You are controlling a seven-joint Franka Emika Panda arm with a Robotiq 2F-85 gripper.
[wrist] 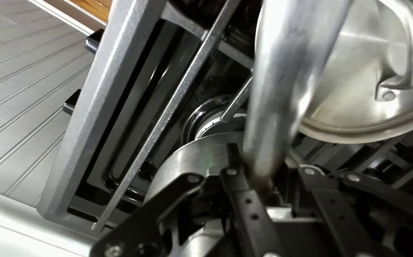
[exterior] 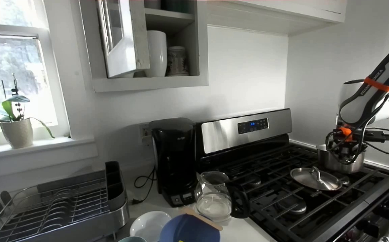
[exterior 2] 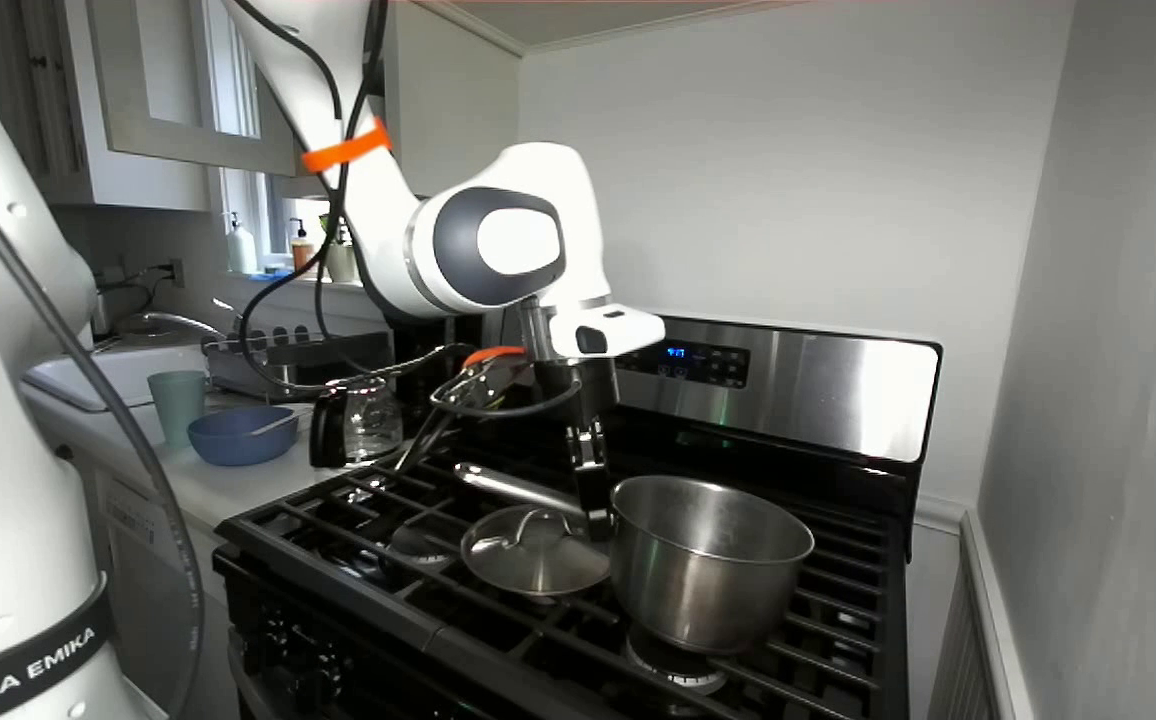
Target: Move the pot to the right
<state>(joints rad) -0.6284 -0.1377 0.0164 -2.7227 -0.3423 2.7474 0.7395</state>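
The pot, round, deep-sided and shiny steel, stands over the stove grates in both exterior views (exterior: 325, 160) (exterior 2: 710, 600). Its side shows in the wrist view (wrist: 188, 160). Its long handle (exterior 2: 513, 487) points away to the left in an exterior view and runs between my fingers in the wrist view (wrist: 285, 78). My gripper (exterior 2: 595, 515) points down at the handle's root, close against the pot wall. In the wrist view the fingers (wrist: 263, 166) sit close on both sides of the handle, shut on it. I cannot tell whether the pot rests on the grate or hangs slightly above.
A shallow steel lid (exterior 2: 536, 560) with a loop handle lies on the grates beside the pot, below its handle; it also shows in the wrist view (wrist: 360, 85). A glass coffee jar (exterior: 213, 201) and a blue bowl (exterior: 187, 228) stand on the counter. The stove's back panel (exterior 2: 818, 385) rises behind.
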